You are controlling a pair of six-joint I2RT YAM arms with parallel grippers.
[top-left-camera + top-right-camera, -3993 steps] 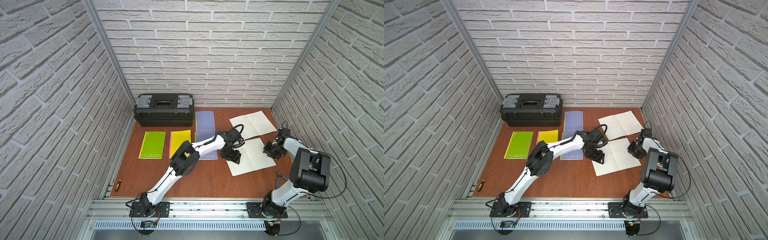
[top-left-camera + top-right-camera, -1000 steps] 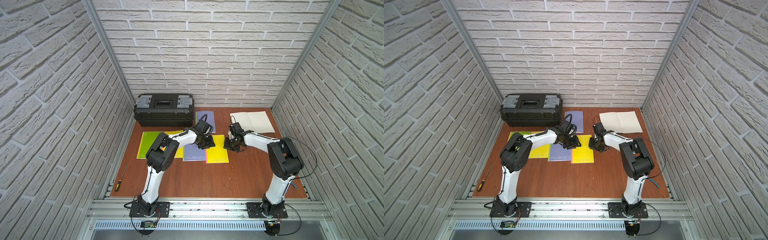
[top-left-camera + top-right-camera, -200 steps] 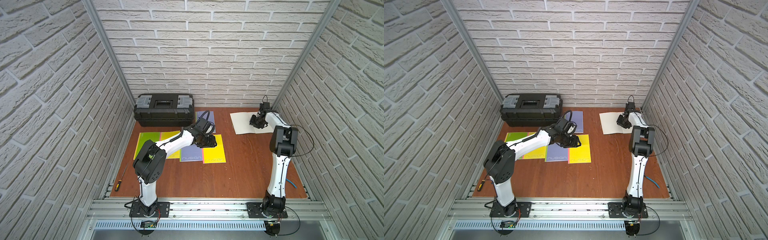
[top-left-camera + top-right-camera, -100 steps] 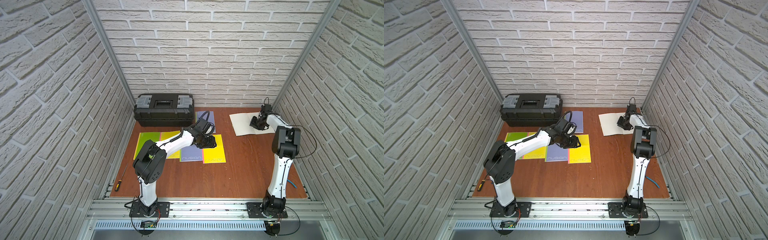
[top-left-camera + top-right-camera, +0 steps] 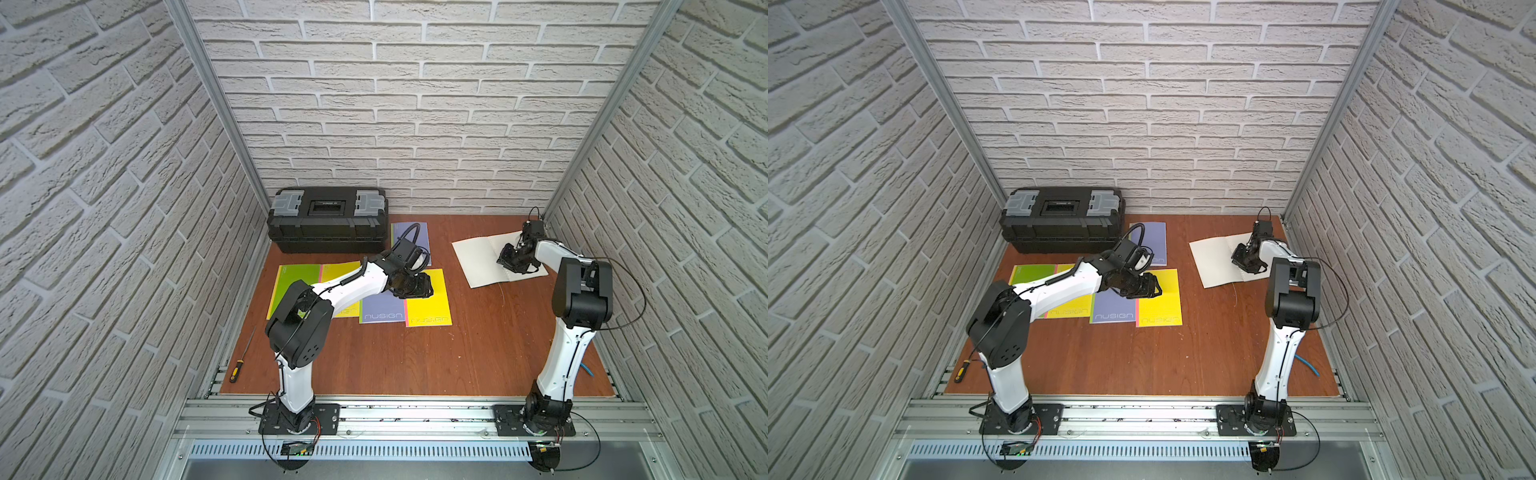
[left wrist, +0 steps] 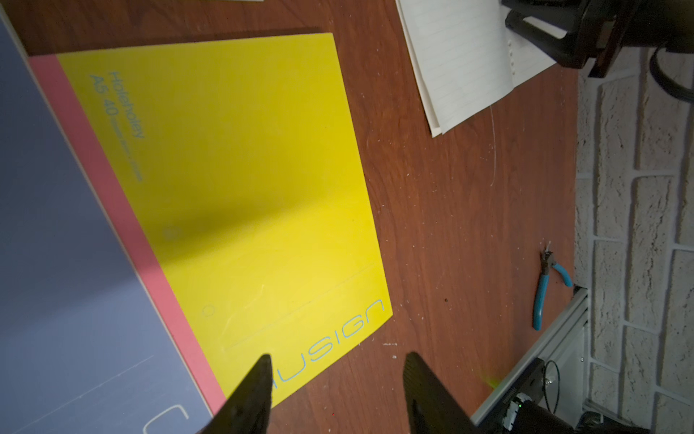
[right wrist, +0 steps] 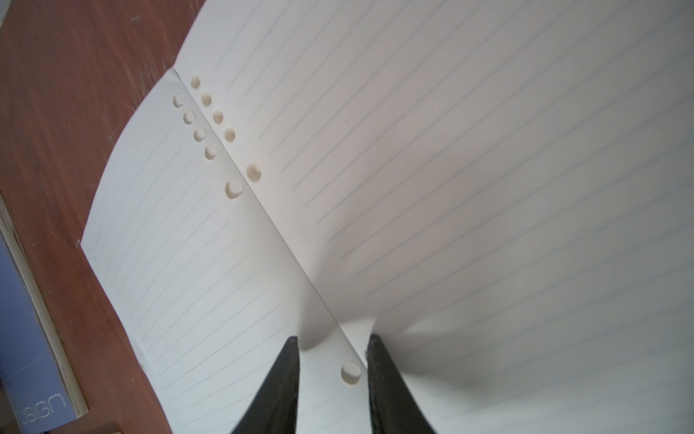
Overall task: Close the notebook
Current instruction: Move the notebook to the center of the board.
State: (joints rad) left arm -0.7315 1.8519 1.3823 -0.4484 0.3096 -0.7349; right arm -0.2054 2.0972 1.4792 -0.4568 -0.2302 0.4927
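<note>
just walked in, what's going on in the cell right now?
The right tool is down on the open lined notebook at the back of the table on the robot's right, jaws apart on either side of the centre fold, by the punched holes. That notebook is not yet closed. The left tool hovers open and empty over the closed yellow notebook mid-table, beside a purple notebook.

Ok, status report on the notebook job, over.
Left hand open, hovering over closed yellow notebook. Right hand slightly open, astride spine of white notebook. Notebook lying open, not yet closed. Nothing else on its pages.
</note>
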